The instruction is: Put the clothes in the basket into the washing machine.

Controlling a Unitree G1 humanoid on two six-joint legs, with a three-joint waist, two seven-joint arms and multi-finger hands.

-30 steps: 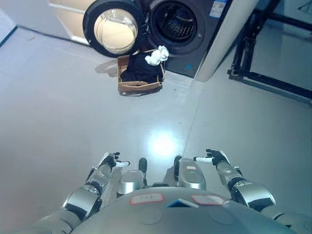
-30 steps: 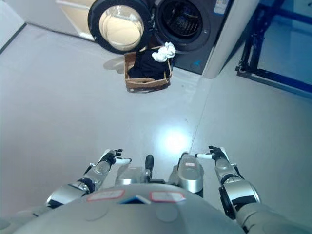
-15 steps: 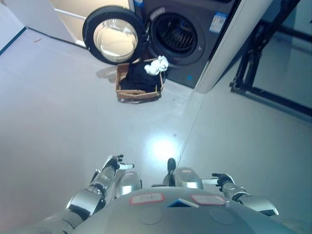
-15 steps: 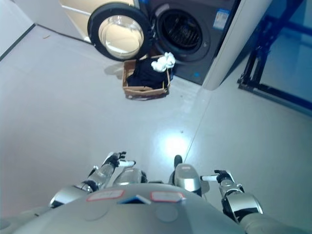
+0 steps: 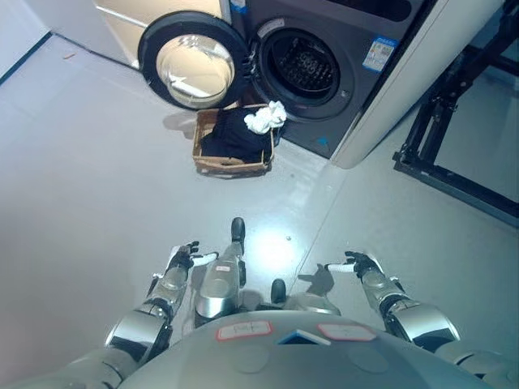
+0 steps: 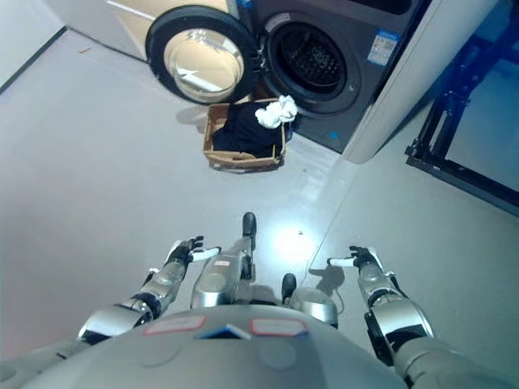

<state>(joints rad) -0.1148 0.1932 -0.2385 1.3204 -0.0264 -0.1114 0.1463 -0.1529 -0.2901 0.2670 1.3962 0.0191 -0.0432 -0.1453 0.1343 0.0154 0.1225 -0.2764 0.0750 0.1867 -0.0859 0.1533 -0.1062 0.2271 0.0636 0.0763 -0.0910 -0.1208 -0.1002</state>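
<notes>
Nothing is loaded yet: the dark clothes [image 5: 233,134] and a white cloth [image 5: 264,118] lie in the basket [image 5: 229,163], just before the washing machine [image 5: 316,69] with its door [image 5: 191,60] open. The left hand [image 5: 183,259] and right hand [image 5: 354,263] hang relaxed, empty, well short of the basket.

washer [image 5: 320,69]: far, door [image 5: 193,61] open left
basket [image 5: 233,143]: before washer, dark clothes [image 5: 235,134], white cloth [image 5: 266,118]
hands: near, empty

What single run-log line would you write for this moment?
stage: approach | brown wicker basket of dark and white clothes before dark washing machine, round door open | left hand open, empty | right hand open, empty
</notes>
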